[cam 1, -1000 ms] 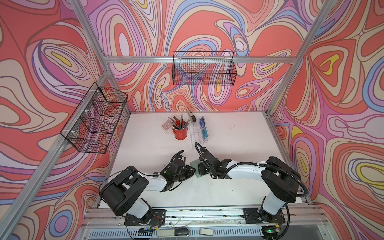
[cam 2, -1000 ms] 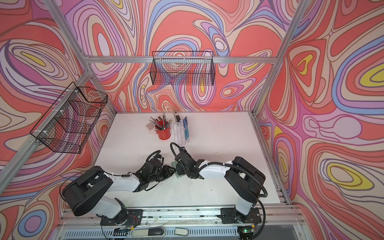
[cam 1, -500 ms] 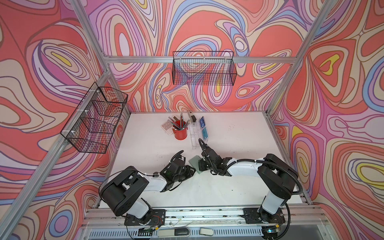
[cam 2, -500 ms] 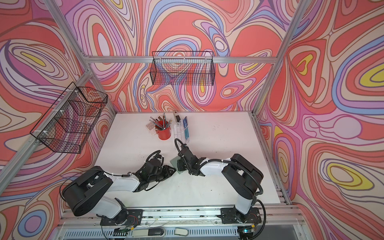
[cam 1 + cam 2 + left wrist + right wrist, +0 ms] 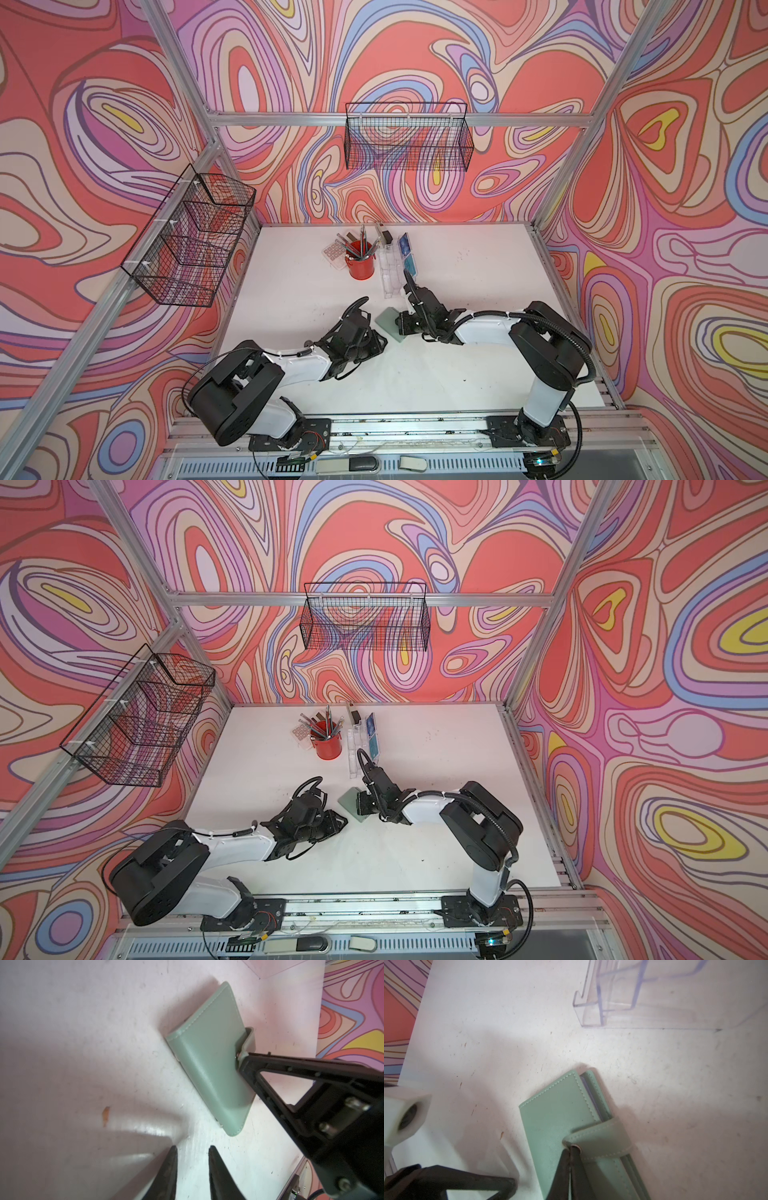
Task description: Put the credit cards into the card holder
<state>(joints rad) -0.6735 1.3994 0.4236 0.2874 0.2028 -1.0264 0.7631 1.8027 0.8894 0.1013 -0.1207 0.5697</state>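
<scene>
The card holder is a sage-green wallet lying closed on the white table, between my two grippers. My right gripper is shut, and its tips press against the snap end of the strap. The same gripper shows in both top views. My left gripper is slightly open with nothing between its fingers, a short way off the holder's corner. A blue credit card and a teal credit card stand in the clear acrylic stand at the back.
A red cup of pens and a small pinkish keypad sit left of the stand. The stand's near end lies just beyond the holder. Black wire baskets hang on the back wall and the left wall.
My right gripper has shifted a little toward the back, and more of the card holder now shows. The left arm has shifted a little to the left.
</scene>
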